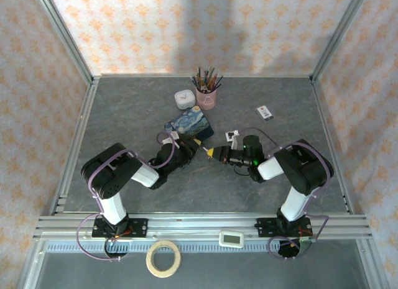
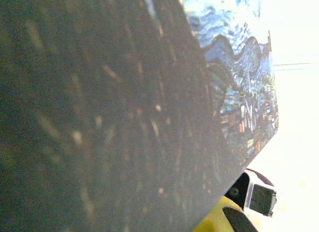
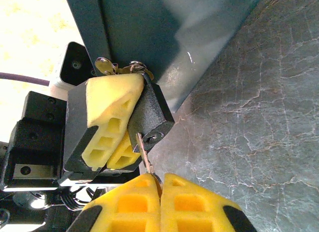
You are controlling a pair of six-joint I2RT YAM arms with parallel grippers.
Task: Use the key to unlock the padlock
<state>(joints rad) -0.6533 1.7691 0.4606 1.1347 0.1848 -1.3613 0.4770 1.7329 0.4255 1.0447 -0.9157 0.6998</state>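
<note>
Right wrist: right gripper (image 3: pixel 159 186) clamped on key (image 3: pixel 145 159), shaft running 11 o'clock to padlock (image 3: pixel 149 112), itself pinched by left gripper (image 3: pixel 123 128).

The tin (image 1: pixel 188 124) lies before the cup (image 1: pixel 206 97) and case (image 1: pixel 183 99) — case left of cup. Just beside the tin, the left gripper (image 3: pixel 137 119) clamps the padlock (image 3: pixel 149 115); the key (image 3: pixel 144 154) — pinched in the right gripper (image 3: pixel 160 189) — meets its keyhole from the right.

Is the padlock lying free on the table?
No, the padlock is clamped between the left pincer's yellow fingers, while the right pincer pinches the key.
</note>
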